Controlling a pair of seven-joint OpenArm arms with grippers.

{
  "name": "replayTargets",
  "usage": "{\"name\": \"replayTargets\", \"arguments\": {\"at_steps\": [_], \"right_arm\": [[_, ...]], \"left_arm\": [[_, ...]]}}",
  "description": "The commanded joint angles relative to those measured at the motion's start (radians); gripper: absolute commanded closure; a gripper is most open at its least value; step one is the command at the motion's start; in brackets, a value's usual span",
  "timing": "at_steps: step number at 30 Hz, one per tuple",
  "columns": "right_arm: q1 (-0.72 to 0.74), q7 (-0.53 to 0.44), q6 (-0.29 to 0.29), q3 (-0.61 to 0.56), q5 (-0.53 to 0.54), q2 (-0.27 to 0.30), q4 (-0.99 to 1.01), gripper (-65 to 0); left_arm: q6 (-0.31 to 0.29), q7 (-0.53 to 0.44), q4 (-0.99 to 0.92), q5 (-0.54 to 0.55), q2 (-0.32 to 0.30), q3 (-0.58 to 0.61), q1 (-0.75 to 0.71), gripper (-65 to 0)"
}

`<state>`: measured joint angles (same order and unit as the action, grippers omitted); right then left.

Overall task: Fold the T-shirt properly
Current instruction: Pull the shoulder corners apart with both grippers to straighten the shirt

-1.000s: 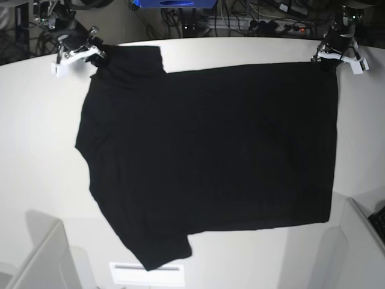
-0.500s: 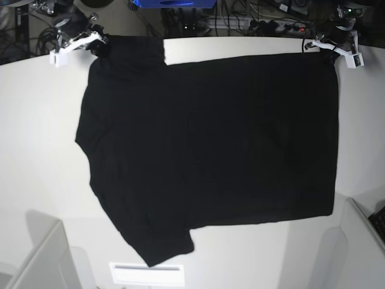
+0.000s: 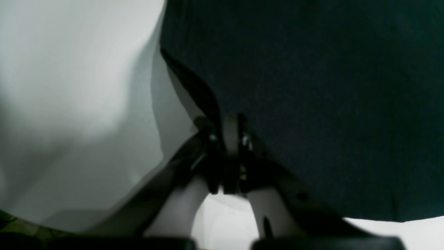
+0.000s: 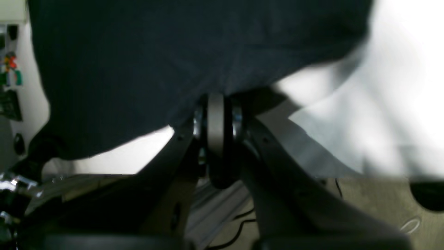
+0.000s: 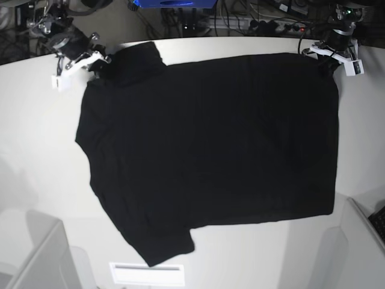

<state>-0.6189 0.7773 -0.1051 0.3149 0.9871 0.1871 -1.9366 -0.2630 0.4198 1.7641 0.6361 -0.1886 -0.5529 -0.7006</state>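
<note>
Across the white table (image 5: 36, 156) I see the T-shirt (image 5: 210, 150) spread flat, plain black side up, filling most of the surface; one sleeve points toward the near edge, the other lies at the far edge beside my right arm. No print shows from any view.

Far edge, both arms on the cloth. Right gripper (image 5: 96, 62) sits at the far sleeve and shoulder corner; in its wrist view the jaws are pressed together on a pinch of black fabric (image 4: 194, 59). Left gripper (image 5: 328, 58) is at the far hem corner; its wrist view shows the jaws likewise closed on the shirt's edge (image 3: 312, 86), pale table beside it.

My read: the far edge is held at both ends, ready to be carried over toward the near side for a first fold.

Risks from here:
- Thin pinches. If either corner slips out mid-carry, that side drops and the fold goes skew.
- Uneven travel of the two arms would drag the body sideways and wrinkle it.
- Near sleeve lies loose; it may bunch under the fold.
- Lifting too low would drag the cloth rather than lay it over.
</note>
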Motion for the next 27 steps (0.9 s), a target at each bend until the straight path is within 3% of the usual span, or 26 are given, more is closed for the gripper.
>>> {"name": "replayTargets", "arguments": {"at_steps": [1, 12, 17, 27], "right_arm": [[0.012, -0.003, -0.005, 0.008, 0.014, 0.007, -0.017, 0.0], [0.127, 0.086, -0.003, 0.003, 0.019, 0.007, -0.017, 0.0], [0.17, 0.086, -0.003, 0.0, 0.019, 0.007, -0.017, 0.0], [0.25, 0.089, -0.003, 0.0, 0.02, 0.009, -0.017, 0.0]], "left_arm": [[-0.003, -0.019, 0.015, 0.011, -0.009, -0.008, 0.008, 0.0], [-0.002, -0.019, 0.023, 0.009, 0.025, -0.008, 0.045, 0.0], [0.077, -0.019, 0.072, 0.011, 0.025, -0.008, 0.046, 0.0], [0.124, -0.019, 0.112, 0.012, 0.033, -0.008, 0.06, 0.0]]}}
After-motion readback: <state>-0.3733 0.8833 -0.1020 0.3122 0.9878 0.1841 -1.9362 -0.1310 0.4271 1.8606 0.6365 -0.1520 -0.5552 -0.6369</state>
